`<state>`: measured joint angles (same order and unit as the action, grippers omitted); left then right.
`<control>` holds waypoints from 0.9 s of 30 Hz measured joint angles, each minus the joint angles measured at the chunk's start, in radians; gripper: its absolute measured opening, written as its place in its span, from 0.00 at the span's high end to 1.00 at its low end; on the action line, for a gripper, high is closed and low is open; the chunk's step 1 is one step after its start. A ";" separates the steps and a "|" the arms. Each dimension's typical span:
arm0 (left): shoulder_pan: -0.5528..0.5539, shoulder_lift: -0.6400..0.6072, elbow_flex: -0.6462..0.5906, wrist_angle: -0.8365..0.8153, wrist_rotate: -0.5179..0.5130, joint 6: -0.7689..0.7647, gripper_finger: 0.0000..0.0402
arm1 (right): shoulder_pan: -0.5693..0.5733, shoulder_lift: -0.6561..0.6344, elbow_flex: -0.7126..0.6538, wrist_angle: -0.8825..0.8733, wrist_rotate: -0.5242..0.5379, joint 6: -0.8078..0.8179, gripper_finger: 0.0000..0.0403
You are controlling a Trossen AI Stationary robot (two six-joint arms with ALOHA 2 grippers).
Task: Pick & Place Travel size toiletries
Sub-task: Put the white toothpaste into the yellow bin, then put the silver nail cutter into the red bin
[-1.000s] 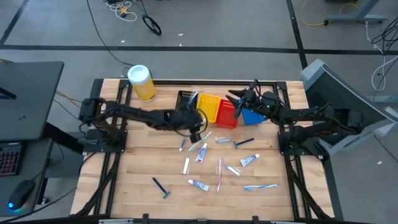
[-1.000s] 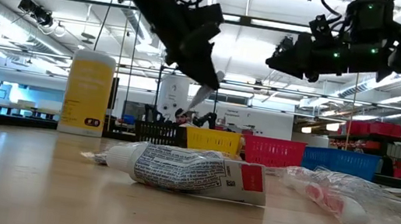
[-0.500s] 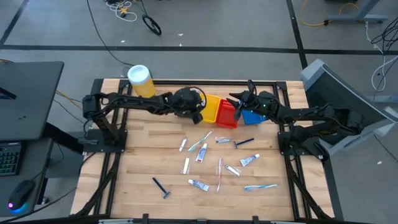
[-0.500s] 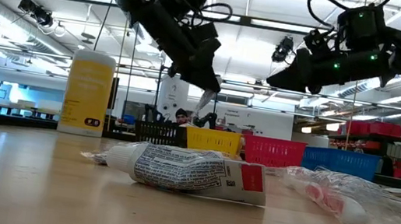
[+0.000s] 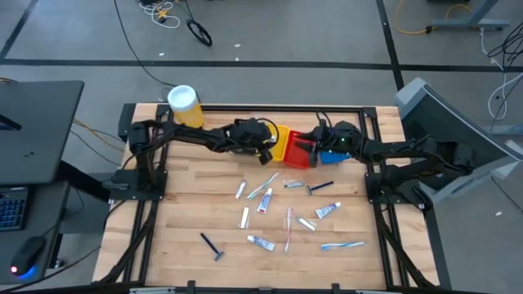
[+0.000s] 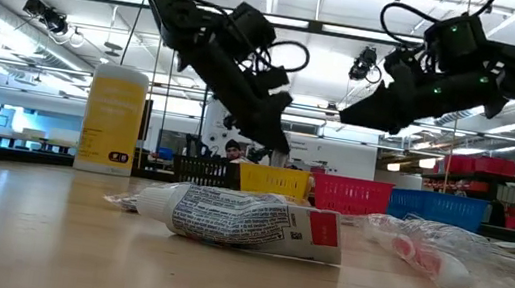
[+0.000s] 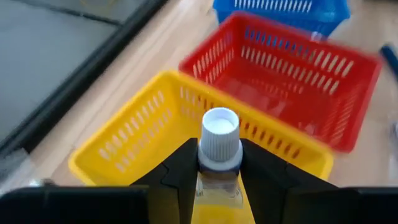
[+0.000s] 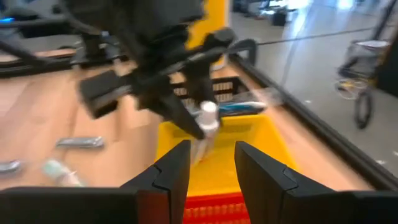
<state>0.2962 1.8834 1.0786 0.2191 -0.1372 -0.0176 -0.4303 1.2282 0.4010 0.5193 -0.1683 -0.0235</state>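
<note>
Two arms are up at the far edge of the tabletop (image 5: 188, 212), both over the row of little baskets. From what we can see, the left gripper (image 7: 219, 163) is clamped on a small tube with a white cap (image 7: 219, 132), cap pointing up, right above the yellow basket (image 7: 143, 140). The right wrist view shows the same tube (image 8: 205, 124) hanging tilted over that basket's inside. Next in the row come the red basket (image 7: 292, 81) and the blue basket (image 7: 280, 9), and there's a black basket (image 8: 233, 90) on the yellow one's other side.

The right gripper (image 8: 208, 158) hovers over the red basket with its fingers apart and nothing between them.

The rest of the toiletries are still scattered over the middle and near part of the tabletop: white tubes (image 5: 261, 242), pale toothbrushes (image 5: 343, 244), a dark razor (image 5: 212, 245) toward the near left, another razor (image 5: 320, 188) just near of the baskets. A big yellow canister (image 5: 185, 108) stands at the far left corner.
</note>
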 joint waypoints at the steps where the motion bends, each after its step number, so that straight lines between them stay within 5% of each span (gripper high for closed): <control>1: 0.001 0.011 0.001 0.008 -0.002 0.000 0.69 | 0.001 0.000 0.000 -0.009 -0.021 -0.001 0.66; 15: 0.001 -0.039 0.001 -0.020 -0.025 0.015 0.45 | 0.175 0.004 0.000 -0.047 -0.130 0.004 0.66; 27: -0.016 -0.498 -0.029 -0.488 -0.037 -0.052 0.47 | 0.519 0.005 0.084 -0.278 0.075 0.163 0.66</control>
<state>0.2797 1.3849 1.0495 -0.2686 -0.1740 -0.0700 0.0888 1.2327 0.4848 0.2415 -0.0936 0.1394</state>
